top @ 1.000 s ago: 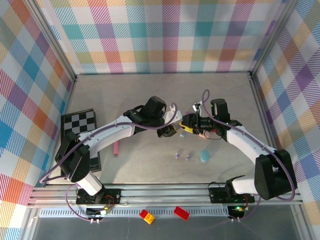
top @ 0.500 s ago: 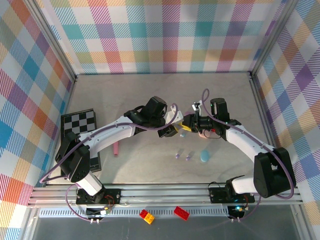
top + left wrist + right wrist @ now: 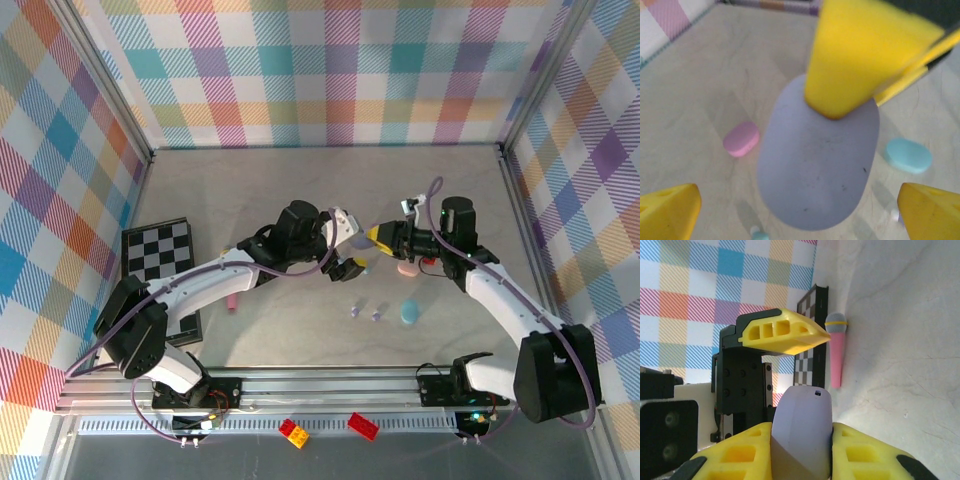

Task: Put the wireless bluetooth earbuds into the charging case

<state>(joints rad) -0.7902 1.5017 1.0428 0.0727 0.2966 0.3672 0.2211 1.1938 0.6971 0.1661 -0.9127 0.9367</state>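
Note:
A lavender oval charging case sits closed between the yellow fingers of my right gripper, which is shut on it above the table. From the left wrist the same charging case hangs under a right finger. My left gripper is open, its fingertips wide apart on either side of the case and clear of it. From above, the two grippers meet at mid-table: left gripper, charging case, right gripper. Two lavender earbuds lie on the table nearer the bases. A teal earbud lies below the case.
A pink case and a teal case lie closed under the right arm. A pink stick lies left of centre beside a checkered board. Two toy bricks rest on the front rail.
My left gripper has opened and let go of the lavender case. My right gripper has shut on it and drawn slightly to the right.

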